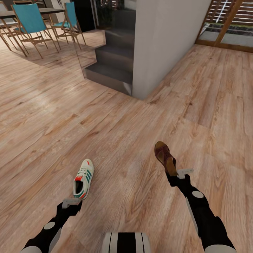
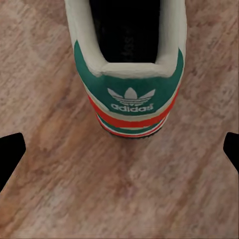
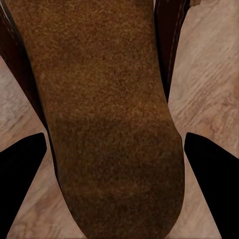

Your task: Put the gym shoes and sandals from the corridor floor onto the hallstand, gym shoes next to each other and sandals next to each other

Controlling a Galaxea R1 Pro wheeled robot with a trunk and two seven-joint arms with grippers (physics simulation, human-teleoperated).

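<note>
Head view: both arms reach forward and down over the corridor floor (image 1: 116,116); the left gripper (image 1: 72,203) sits at the heel of a gym shoe (image 1: 83,178), whose toe points away from the robot; the right gripper (image 1: 175,174) meets the heel end of a sandal (image 1: 165,156); whether either shoe rests on the planks or is lifted cannot be told.

Left wrist view: the gym shoe's (image 2: 130,69) heel faces the camera; its green tab carries a white trefoil and the word "adidas" above red and green bands; the dark fingertips (image 2: 11,152) stand wide apart, clear of the shoe.

Right wrist view: the sandal's (image 3: 107,119) tan insole lies between the fingertips (image 3: 211,172); contact cannot be told; no writing legible.
</note>
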